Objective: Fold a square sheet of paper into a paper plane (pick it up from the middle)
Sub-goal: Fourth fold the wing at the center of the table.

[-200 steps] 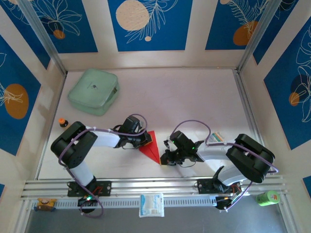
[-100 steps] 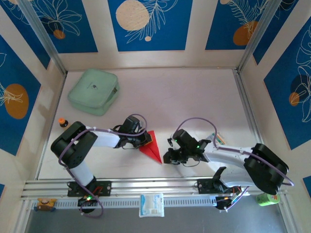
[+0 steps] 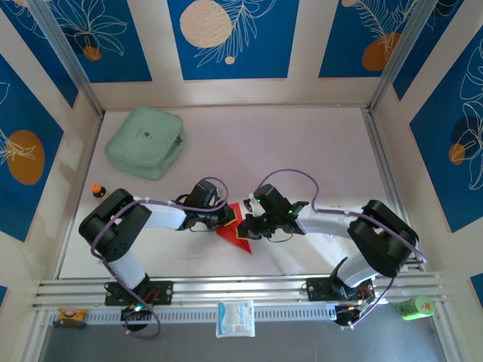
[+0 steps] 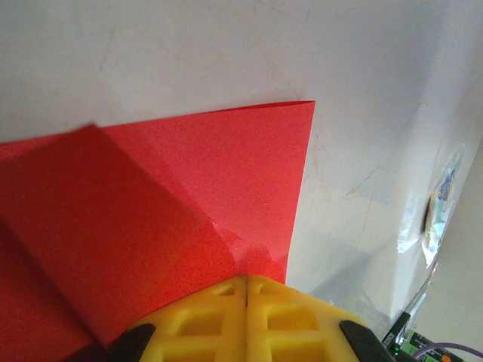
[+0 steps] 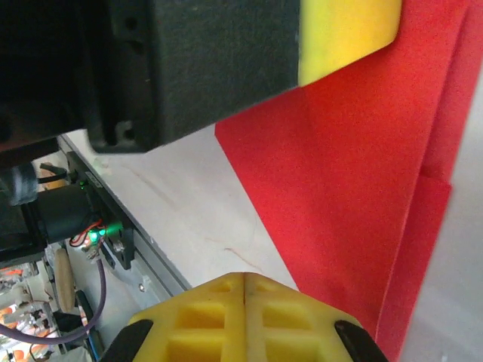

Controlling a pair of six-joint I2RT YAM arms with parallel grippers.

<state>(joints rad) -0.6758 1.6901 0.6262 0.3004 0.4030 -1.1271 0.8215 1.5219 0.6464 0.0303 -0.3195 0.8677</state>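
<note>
Nearest me, on the rail between my bases, lies a small white packet [image 3: 235,318], which has no part in this job. Just beyond it, in the near middle of the table [image 3: 302,151], the square sheet of paper [image 4: 173,196] lies flat. It is already creased into a pointed, layered shape with one flap folded over.

My left gripper [image 4: 247,290] reaches in from the left. Its yellow fingers are pressed together with nothing between them, and the tips seem to rest on the sheet. My right gripper [image 5: 245,294] is likewise pressed together and empty, over the sheet's right edge and close beside the left one.

I judge the paper light, thin and limp, likely to skate on this smooth top and to take stray creases. I would pin it with one closed tip and pinch it at the middle, where the layers double, not at a corner.

Far left, well apart, sits a mint-green case [image 3: 146,142].
</note>
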